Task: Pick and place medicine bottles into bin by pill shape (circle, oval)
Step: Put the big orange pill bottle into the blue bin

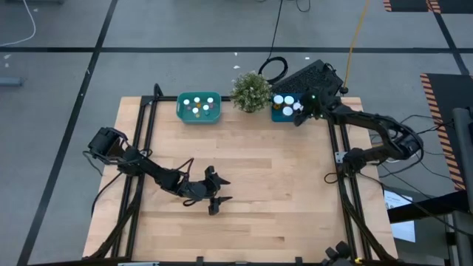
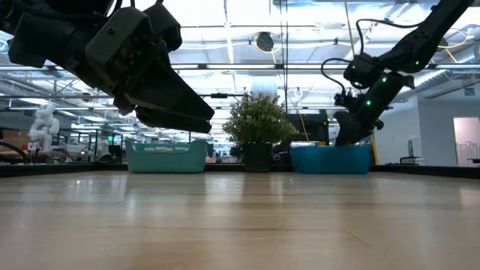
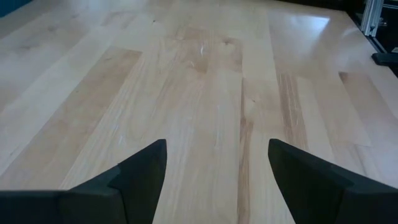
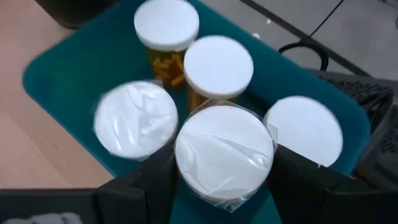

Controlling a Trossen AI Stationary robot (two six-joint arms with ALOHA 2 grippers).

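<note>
The desk [image 1: 244, 185] is pale planked wood with a smooth, faintly glossy grain. At its far edge, around twelve o'clock, stand two teal plastic bins with rounded corners, a bushy green potted plant [image 1: 251, 91] between them. The left bin [image 1: 199, 108] holds several medicine bottles [image 1: 196, 106], caps up. The right bin [image 1: 285, 107] holds five more bottles [image 4: 217, 65], all upright with long axes vertical, flat round white caps facing up; two show amber bodies, and two caps are covered in crinkled clear film. The right claw [image 4: 224, 180] hangs in this bin, its dark fingers part open around a film-covered bottle [image 4: 224, 152]. The left claw [image 1: 214, 196] hovers near the middle of the desk, fingers spread apart and holding nothing.
</note>
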